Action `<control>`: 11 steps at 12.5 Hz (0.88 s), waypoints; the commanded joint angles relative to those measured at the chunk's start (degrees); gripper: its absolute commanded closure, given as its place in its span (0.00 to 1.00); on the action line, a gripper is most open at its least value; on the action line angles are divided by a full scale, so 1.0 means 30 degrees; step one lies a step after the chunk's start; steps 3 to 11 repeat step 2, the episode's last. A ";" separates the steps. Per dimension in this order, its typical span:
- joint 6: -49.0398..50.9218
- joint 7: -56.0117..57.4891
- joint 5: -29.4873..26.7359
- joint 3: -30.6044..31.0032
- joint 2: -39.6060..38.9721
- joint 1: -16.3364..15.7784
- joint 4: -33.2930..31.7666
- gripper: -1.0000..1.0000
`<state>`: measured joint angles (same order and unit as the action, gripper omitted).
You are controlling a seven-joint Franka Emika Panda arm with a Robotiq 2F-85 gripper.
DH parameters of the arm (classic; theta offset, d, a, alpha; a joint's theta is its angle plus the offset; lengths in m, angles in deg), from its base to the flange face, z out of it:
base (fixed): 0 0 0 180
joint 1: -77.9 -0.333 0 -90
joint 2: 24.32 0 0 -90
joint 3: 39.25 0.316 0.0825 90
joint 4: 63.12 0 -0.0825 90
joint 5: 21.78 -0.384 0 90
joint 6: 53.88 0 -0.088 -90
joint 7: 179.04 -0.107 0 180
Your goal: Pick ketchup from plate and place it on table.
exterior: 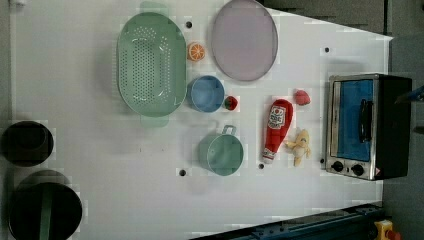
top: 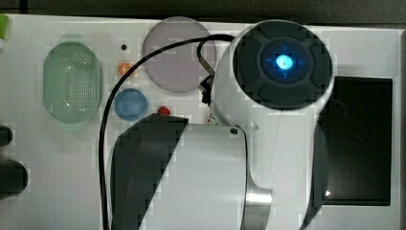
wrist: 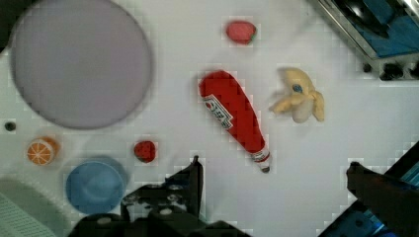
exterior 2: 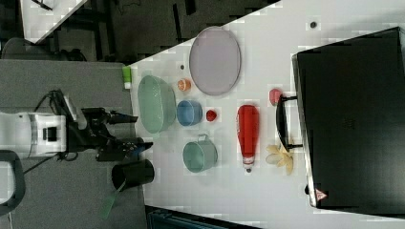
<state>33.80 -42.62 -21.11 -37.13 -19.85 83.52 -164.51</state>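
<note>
Going left to right in the left view, the plate point(exterior: 244, 40) sits bare up top, then the ketchup point(exterior: 276, 130) lies flat on the white tabletop point(exterior: 90, 165) next to a banana toy point(exterior: 300, 146), with the toaster oven point(exterior: 367, 125) last, while the hand point(exterior 2: 131, 130) hangs spread wide, holding nothing.
</note>
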 commanded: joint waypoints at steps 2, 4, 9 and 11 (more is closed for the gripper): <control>-0.0006 -0.0627 0.0109 0.0158 -0.0304 -0.0102 -0.0140 0.00; -0.0006 -0.0627 0.0109 0.0158 -0.0304 -0.0102 -0.0140 0.00; -0.0006 -0.0627 0.0109 0.0158 -0.0304 -0.0102 -0.0140 0.00; -0.0006 -0.0627 0.0109 0.0158 -0.0304 -0.0102 -0.0140 0.00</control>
